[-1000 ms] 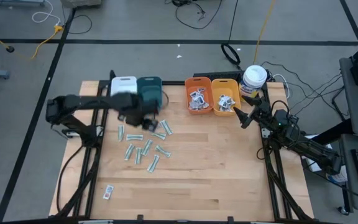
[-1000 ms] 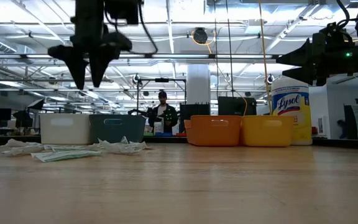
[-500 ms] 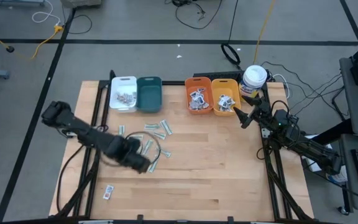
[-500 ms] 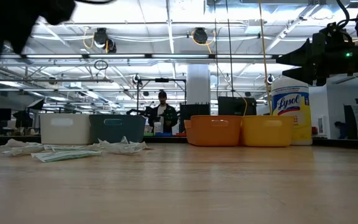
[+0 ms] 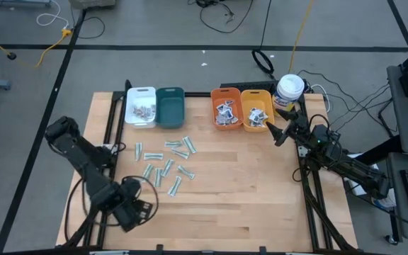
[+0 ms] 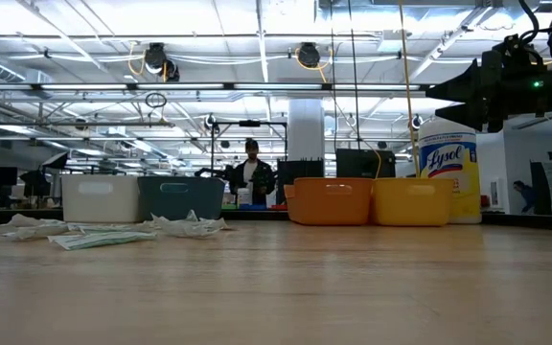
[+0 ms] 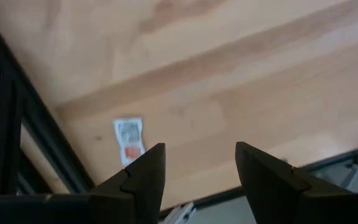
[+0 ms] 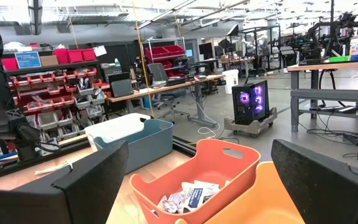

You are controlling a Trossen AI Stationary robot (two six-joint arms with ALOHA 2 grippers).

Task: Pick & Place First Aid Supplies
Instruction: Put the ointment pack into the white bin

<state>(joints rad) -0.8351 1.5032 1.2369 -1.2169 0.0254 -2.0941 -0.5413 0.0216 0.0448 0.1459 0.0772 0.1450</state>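
My left gripper [image 5: 130,210] hangs open over the table's near left corner and points down, with nothing between its fingers [image 7: 201,149]. A small white packet with red print [image 7: 129,140] lies flat on the wood just beside its fingers. Several pale-green strips [image 5: 165,163] lie scattered left of the table's middle. The white bin [image 5: 140,106], the orange bin [image 5: 226,110] and the yellow bin [image 5: 256,110] hold packets. My right gripper [image 5: 275,134] waits open at the far right, above the table [image 8: 199,149].
A teal bin [image 5: 170,106] stands beside the white one at the far edge. A white canister with a yellow label [image 5: 290,88] stands at the far right corner. Bare wood [image 5: 246,191] spreads over the near and right parts of the table. A person [image 6: 250,177] stands far behind.
My left gripper has swung from beside the teal bin, across the strips, toward the table's near left corner, turning about its downward axis and leaving the low view. Its finger gap looks the same. The strips and packets lie as before.
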